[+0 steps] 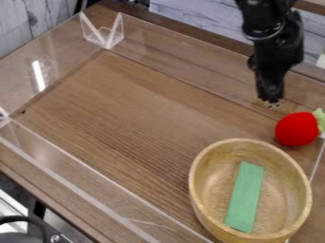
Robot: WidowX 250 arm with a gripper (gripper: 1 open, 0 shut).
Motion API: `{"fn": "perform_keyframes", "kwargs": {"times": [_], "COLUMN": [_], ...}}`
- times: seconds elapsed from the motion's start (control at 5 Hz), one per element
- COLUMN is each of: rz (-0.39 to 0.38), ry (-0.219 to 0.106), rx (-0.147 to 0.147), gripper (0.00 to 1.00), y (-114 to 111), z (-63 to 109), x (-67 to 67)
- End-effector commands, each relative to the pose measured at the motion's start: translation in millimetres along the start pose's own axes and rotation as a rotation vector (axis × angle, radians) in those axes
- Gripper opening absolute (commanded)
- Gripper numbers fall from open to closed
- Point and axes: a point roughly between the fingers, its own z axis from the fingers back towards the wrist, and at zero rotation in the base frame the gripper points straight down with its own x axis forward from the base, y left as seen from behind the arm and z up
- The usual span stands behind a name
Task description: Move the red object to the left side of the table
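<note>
The red object (298,128), a small round red toy fruit with a pale green leafy top, lies on the table (140,104) at the right edge, just behind the bowl. My gripper (269,96) hangs on the black arm a little up and to the left of the fruit, clear of it. It points steeply down. Its dark fingers stand slightly open with nothing between them.
A round light-wood bowl (210,195) with a flat green strip (246,196) in it sits at the front right. Low clear acrylic walls (51,66) edge the tabletop. A small clear stand (102,31) is at the back left corner.
</note>
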Motion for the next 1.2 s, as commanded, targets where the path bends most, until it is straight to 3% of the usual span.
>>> {"fn": "perform_keyframes", "kwargs": {"times": [0.0,0.4,0.8,1.0], "rz": [-0.061,-0.01,-0.055,-0.028], "ry": [-0.058,-0.063,-0.078,-0.074], "rx": [-0.008,-0.038,-0.11,-0.105], "gripper": [1.0,1.0,1.0,0.0], "y": [4.3,0.2,-0.5,1.6], "z": [5.6,-13.7,-53.3,-51.1], "x": [24.0,14.5,4.3,-2.7]}}
